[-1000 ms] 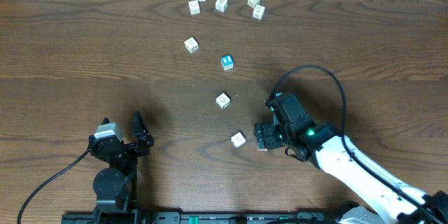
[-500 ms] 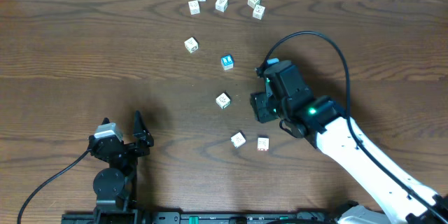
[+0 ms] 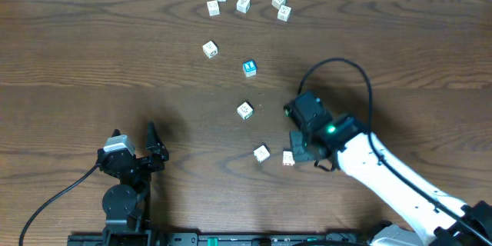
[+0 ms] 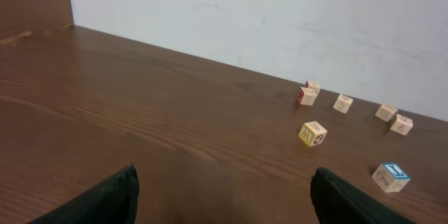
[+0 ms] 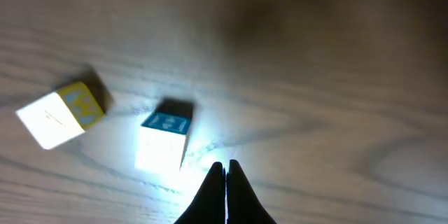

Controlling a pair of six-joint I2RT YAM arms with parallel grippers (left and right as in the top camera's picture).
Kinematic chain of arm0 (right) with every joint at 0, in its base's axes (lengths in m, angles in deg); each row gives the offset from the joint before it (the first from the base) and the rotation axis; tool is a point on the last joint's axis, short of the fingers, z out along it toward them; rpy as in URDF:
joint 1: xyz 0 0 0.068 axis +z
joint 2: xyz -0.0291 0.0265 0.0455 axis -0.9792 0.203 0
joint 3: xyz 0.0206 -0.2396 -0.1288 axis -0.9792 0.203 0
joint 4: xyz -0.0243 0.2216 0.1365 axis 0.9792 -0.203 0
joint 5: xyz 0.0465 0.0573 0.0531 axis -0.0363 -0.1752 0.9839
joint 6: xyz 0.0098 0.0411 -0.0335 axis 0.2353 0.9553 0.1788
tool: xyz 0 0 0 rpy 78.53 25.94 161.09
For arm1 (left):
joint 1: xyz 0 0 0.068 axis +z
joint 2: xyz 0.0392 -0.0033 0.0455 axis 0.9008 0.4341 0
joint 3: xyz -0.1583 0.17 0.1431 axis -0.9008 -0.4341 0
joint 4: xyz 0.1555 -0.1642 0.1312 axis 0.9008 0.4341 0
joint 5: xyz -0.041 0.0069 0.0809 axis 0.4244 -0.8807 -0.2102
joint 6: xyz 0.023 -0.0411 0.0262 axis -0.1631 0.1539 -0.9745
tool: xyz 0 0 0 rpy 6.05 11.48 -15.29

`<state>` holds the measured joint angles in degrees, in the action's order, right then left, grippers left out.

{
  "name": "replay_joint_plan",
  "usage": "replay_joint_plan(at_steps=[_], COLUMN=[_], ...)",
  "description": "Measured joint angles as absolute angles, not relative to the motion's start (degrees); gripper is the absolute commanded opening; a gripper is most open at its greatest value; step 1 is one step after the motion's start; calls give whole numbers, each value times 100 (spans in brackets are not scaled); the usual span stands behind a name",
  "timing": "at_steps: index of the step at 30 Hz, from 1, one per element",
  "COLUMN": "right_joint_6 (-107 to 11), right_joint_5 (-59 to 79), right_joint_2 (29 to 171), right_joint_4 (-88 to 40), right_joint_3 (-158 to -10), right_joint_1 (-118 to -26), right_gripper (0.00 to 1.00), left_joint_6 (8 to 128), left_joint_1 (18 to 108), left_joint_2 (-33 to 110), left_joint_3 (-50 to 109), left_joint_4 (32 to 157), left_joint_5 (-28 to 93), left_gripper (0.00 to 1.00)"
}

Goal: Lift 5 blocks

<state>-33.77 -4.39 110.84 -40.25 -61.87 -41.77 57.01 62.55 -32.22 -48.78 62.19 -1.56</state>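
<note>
The right pincer [image 5: 225,171] is pressed together on nothing, its tips just beside the nearest block [image 5: 164,142] on the surface [image 5: 336,77]. Raised like this, nothing is lifted; lowered shut, that block may be shoved into the second block [image 5: 60,115] beyond it. Five blocks [image 3: 244,110] are counted, scattered outward from this pincer. Five pale cubes [image 3: 243,4] are clustered farthest off. The left pincer [image 4: 224,194] is spread wide and empty.

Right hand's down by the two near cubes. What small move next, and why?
Probably open the right hand and shift it over the small cream cube with the blue printed face: it is shut on nothing and sits beside that cube, not around it.
</note>
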Motion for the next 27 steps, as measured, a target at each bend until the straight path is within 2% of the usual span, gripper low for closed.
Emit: replay_joint_plan(at_steps=[8, 27], right_joint_6=[-2988, -2916], right_joint_5=[-79, 387], right_joint_2=[11084, 11314], right_joint_4=[-3166, -2470], right_joint_3=[-5133, -5087], right_joint_1=[-4055, -4055], right_gripper=[1, 1], left_joint_6=[5701, 5701], left_joint_1=[6255, 6255], left_joint_2=[-3222, -3222], left_joint_3=[-4878, -4878], left_joint_4=[6219, 6217], left_joint_5=[-158, -158], left_gripper=[79, 79])
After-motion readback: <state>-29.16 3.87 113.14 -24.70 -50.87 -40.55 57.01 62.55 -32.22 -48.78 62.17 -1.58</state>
